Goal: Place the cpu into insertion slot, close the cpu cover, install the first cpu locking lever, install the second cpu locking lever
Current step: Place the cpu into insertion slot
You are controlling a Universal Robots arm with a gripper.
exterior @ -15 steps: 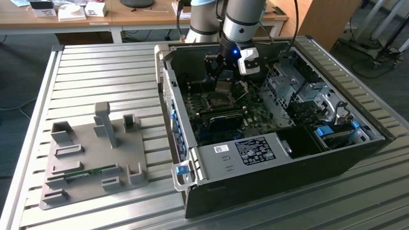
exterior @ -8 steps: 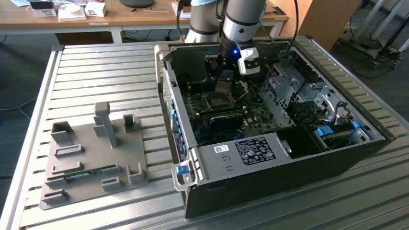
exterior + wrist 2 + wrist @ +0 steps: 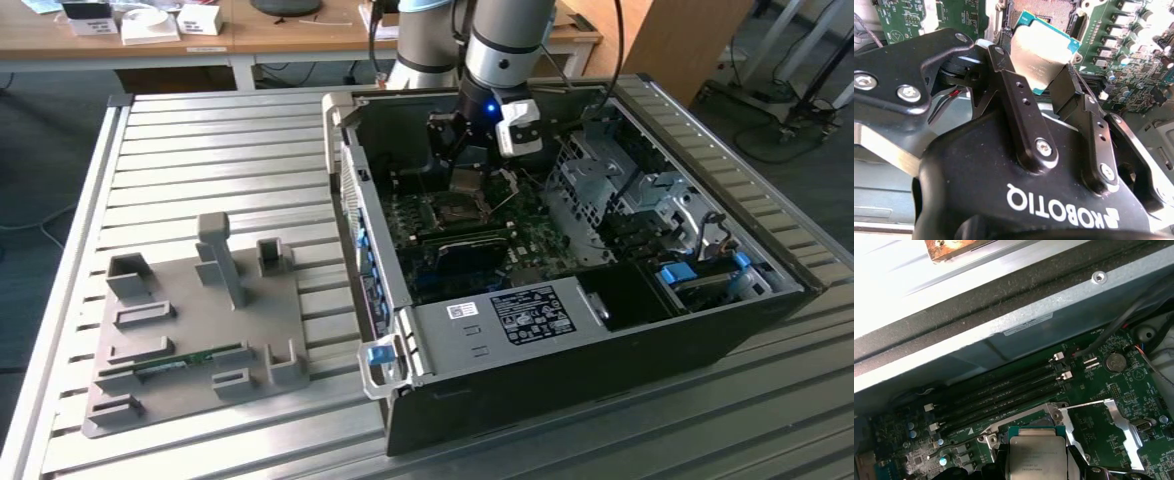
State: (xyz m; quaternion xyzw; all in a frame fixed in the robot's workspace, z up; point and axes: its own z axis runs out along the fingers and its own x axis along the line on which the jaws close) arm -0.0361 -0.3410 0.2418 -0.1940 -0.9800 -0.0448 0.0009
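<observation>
End effector (image 3: 1035, 70) clenched on cpu (image 3: 1036, 457), above insertion slot (image 3: 1049, 7), mem slots (image 3: 1004, 395) beside, cpu cover (image 3: 1114, 420) open

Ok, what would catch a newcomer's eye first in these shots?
The robot arm reaches into the open computer case on the slatted metal table. In the second wrist view the gripper pinches the cpu by its edges, over the insertion slot. A grey fixture tray sits to the exterior view's left of the case.
</observation>
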